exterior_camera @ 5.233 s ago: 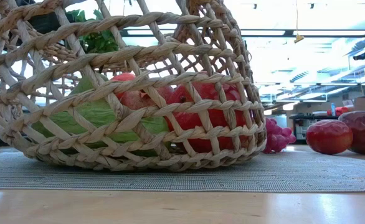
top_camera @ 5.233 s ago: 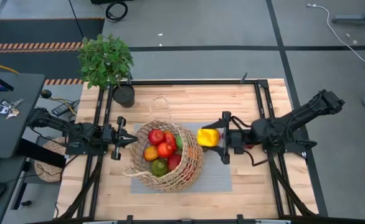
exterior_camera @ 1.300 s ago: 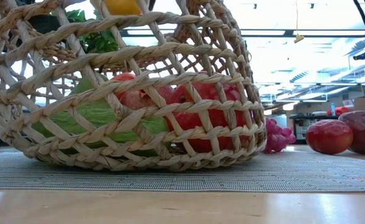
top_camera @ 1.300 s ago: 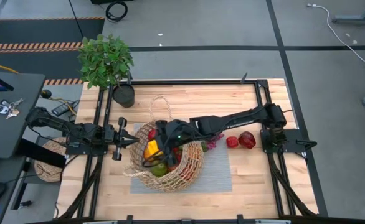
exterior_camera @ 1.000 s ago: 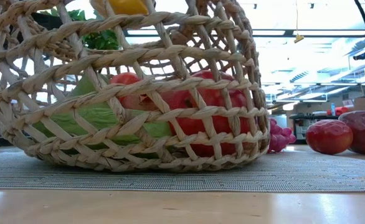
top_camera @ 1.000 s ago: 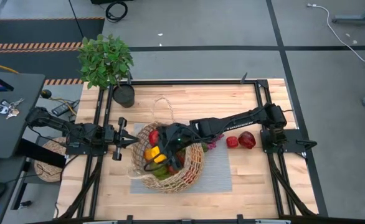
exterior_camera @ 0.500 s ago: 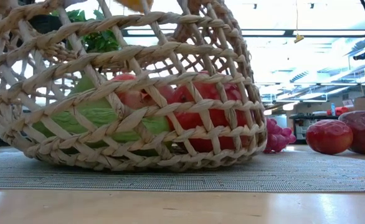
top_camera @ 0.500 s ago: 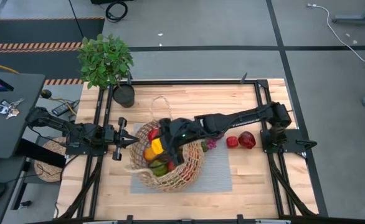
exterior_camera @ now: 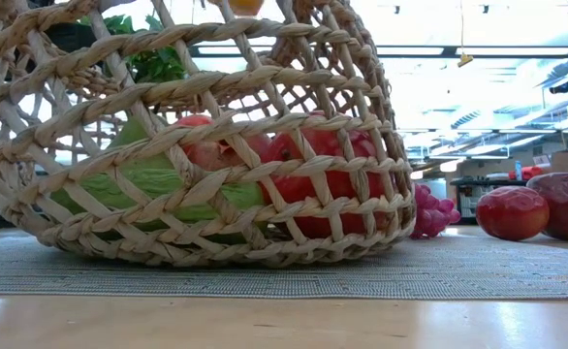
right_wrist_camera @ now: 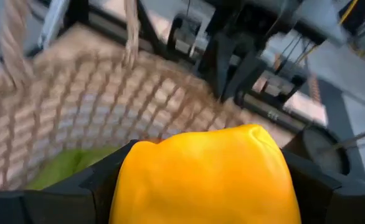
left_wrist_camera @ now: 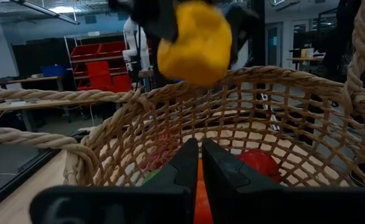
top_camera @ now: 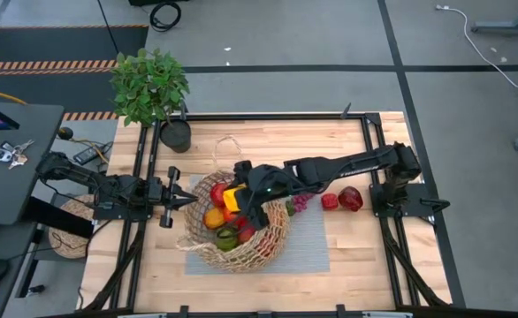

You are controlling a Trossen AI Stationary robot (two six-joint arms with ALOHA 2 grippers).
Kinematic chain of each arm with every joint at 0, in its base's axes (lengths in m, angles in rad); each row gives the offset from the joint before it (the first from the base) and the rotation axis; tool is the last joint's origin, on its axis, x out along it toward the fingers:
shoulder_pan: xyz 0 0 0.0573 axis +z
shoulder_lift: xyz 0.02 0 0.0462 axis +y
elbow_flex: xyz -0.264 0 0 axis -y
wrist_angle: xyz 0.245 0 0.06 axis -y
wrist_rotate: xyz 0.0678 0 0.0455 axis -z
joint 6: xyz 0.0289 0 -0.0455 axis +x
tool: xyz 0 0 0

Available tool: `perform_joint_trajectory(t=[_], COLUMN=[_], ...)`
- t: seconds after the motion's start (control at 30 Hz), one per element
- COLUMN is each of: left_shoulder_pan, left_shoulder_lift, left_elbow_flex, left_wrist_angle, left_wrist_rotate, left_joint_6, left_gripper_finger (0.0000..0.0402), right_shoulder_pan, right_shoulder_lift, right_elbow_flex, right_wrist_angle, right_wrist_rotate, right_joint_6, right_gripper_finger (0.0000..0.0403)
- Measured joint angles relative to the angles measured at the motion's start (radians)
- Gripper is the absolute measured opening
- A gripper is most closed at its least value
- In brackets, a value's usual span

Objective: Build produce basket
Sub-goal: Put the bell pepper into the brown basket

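The tan wicker basket (top_camera: 237, 231) stands on a grey mat (top_camera: 308, 240) at the table's middle and holds red, green and orange produce (top_camera: 226, 223). My right gripper (top_camera: 236, 200) reaches in from the right and hangs over the basket's far half, shut on a yellow pepper (top_camera: 232, 196) above the other pieces. The left wrist view shows the pepper (left_wrist_camera: 194, 41) well above the rim. My left gripper (top_camera: 186, 200) is shut, level, with its tips at the basket's left rim (left_wrist_camera: 108, 134). My right gripper pinches the yellow pepper between its two fingers (right_wrist_camera: 61, 196), one on each of two opposite sides (right_wrist_camera: 127, 180). The fingers slant down from the table's right. The pepper is lifted clear of the produce below and of the rim. My left gripper's tips are at the basket's left rim; whether they touch it I cannot tell.
Purple grapes (top_camera: 296, 204) and two red pieces (top_camera: 330, 201) (top_camera: 350, 198) lie on the table right of the basket. A potted plant (top_camera: 150, 85) stands at the far left corner. A flat woven disc (top_camera: 67, 231) lies off the table's left side.
My right gripper has risen out of the basket with the yellow pepper, moving toward the far right and rolling at the wrist, still shut on it. The basket's wall, pushed askew a second ago, has settled back to its earlier shape.
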Motion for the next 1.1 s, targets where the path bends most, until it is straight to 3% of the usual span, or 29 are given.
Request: perform_joint_trajectory(t=[0.5,0.8,1.1], left_shoulder_pan=[0.000,0.000,0.000], left_shoulder_lift=[0.000,0.000,0.000], left_elbow_flex=[0.000,0.000,0.000], left_wrist_angle=[0.000,0.000,0.000], left_wrist_rotate=[0.000,0.000,0.000], left_joint_6=[0.000,0.000,0.000], left_gripper_finger=[0.0028,0.0036,0.0028], right_shoulder_pan=[-0.027,0.016,0.082], right_shoulder_lift=[-0.023,-0.010,-0.017], right_elbow_flex=[-0.052,-0.056,-0.057], right_wrist_angle=[0.055,0.086,0.115], right_wrist_rotate=[-0.171,-0.174,-0.081], right_joint_6=[0.030,0.108,0.152], right_gripper_finger=[0.0309,0.0309,0.0309])
